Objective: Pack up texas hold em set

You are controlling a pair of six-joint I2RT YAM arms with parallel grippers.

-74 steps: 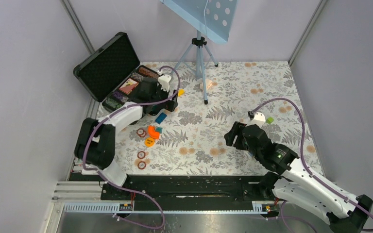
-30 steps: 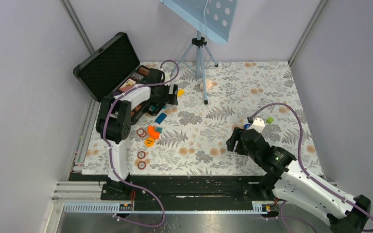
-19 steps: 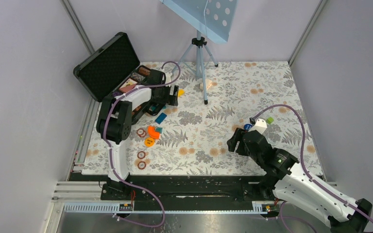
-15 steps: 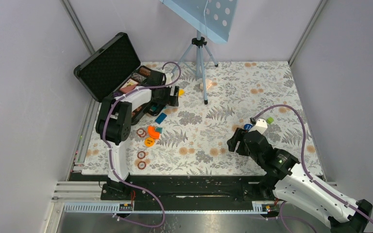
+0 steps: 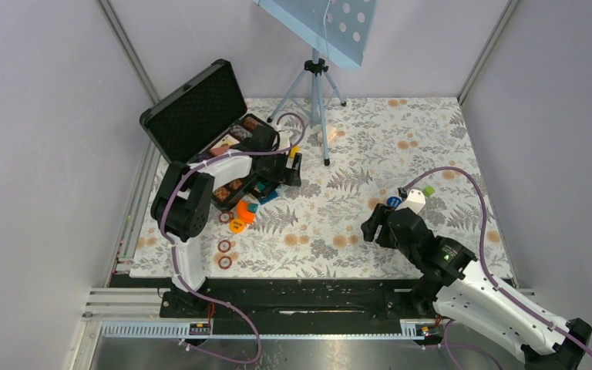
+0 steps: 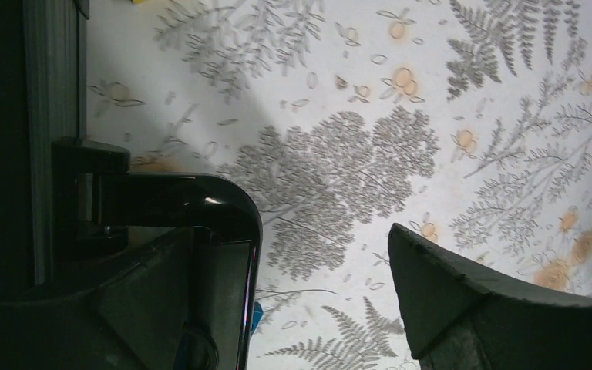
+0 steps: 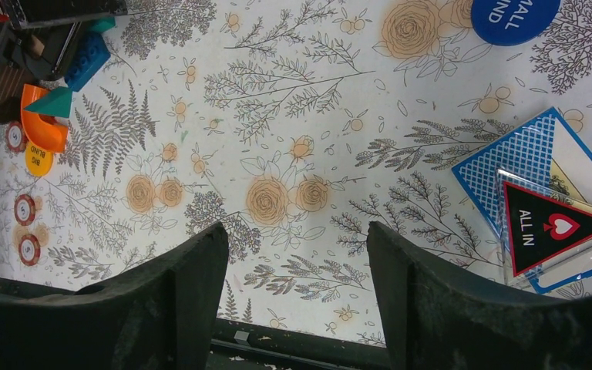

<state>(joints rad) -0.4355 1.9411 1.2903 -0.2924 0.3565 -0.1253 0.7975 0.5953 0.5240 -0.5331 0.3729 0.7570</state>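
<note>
Flowery table (image 5: 432, 131): at ten o'clock the case (image 5: 196, 112) could squash loose chips (image 5: 224, 246) as the wide-open left gripper (image 5: 287, 168) drags it by the handle; right gripper (image 7: 297, 247) is open and empty.

One black briefcase (image 5: 193, 116) stands open at the far left corner. Near the left edge lie three red-and-white striped chips (image 7: 24, 208), one yellow BIG BLIND disc (image 7: 38, 162), one orange curved piece (image 7: 38, 131), one teal block (image 7: 52, 102) and one blue block (image 7: 86, 60). Toward the right edge are one blue SMALL BLIND disc (image 7: 512, 11), one blue-backed card deck (image 7: 520, 166), one triangular ALL IN marker (image 7: 547, 223) and one green block (image 5: 428, 190). One tripod (image 5: 317, 85) stands by the far edge.
</note>
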